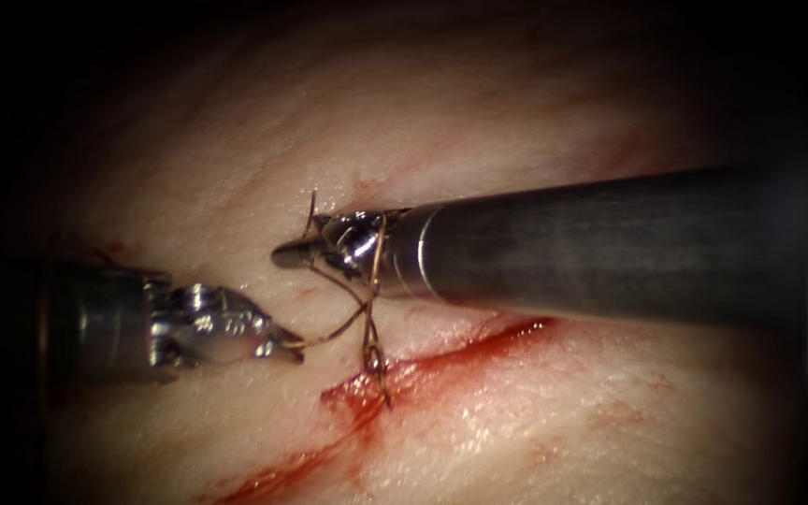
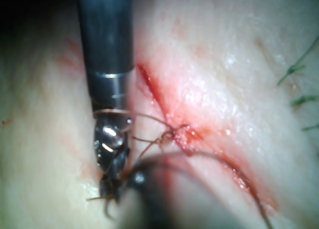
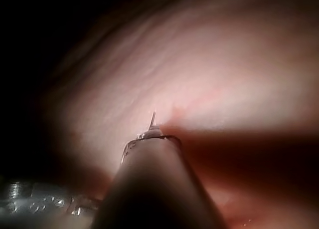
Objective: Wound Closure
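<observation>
Thread [image 1: 334, 329] was pinched tight in the left gripper [image 1: 290, 347], just left of the cut [image 1: 441, 360]. More thread was looped round the right gripper [image 1: 292, 252], closed, above the cut. No needle could be made out.

Thread [image 1: 334, 329]: thin, brownish, looped around right end effector [image 1: 294, 252], knotted over the red, gaping cut [image 1: 441, 360] in pale tissue [image 1: 236, 159]; one strand runs leftward.

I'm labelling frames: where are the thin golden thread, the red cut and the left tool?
thin golden thread [image 1: 337, 327], endoscope view, strand by left jaws
red cut [image 1: 479, 341], endoscope view, its edge
left tool [image 1: 282, 344], endoscope view, jaw tips
</observation>
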